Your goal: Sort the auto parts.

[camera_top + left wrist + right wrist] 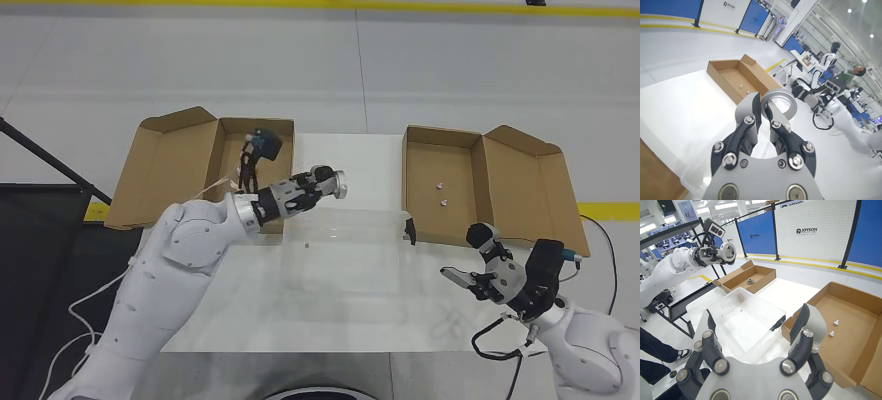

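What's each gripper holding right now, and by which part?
Left gripper pinches a metal ring by its wall, one finger inside, one outside. Right gripper open, empty.

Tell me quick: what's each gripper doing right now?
Left gripper: closed, holding a metal ring.
Right gripper: open, holding nothing.

I'm looking out over a pale grey floor (pixel 450 60) crossed by a yellow line (pixel 810 261). Behind the line stands a row of partitions on black posts (pixel 845 247), with blue panels (pixel 762 245) alternating with white perforated ones (pixel 810 243). A black metal rack (pixel 677 310) stands just beside the white tabletop (pixel 370 160). From the left wrist I see the hall run deep, with desks (pixel 797 56) along one side and round ceiling lights (pixel 849 10) glowing overhead.
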Action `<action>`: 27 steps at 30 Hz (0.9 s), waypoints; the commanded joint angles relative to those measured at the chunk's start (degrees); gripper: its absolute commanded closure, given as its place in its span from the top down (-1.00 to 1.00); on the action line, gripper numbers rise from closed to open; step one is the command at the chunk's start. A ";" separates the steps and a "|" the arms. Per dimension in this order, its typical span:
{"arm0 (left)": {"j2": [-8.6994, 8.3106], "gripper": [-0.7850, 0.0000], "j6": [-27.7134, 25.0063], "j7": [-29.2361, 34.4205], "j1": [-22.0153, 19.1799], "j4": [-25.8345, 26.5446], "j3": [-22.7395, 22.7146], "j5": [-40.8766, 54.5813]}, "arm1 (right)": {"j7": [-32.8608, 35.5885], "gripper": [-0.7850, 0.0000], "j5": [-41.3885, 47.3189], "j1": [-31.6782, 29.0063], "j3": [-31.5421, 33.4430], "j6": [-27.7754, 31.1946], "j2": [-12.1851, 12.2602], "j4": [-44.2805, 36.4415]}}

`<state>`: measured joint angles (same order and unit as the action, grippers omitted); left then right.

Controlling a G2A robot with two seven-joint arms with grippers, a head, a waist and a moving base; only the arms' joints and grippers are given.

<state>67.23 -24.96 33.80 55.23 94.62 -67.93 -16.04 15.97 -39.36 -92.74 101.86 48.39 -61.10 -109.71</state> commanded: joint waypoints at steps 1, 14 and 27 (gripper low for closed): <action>-0.07 -1.00 -0.24 -0.04 0.19 -0.01 -0.35 0.53 | 0.00 1.00 0.00 0.00 0.00 0.00 0.00 0.00; -0.94 -1.00 14.20 -0.20 2.96 4.75 -4.11 -10.23 | 0.00 1.00 0.00 0.00 0.00 0.00 0.00 0.00; -2.01 -1.00 22.66 2.40 8.10 8.35 -12.04 -9.35 | 0.00 1.00 0.00 0.00 0.00 0.00 0.00 0.00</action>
<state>65.22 -2.31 36.20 63.34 102.97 -79.97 -25.41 15.97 -39.36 -92.74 101.86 48.39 -61.10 -109.71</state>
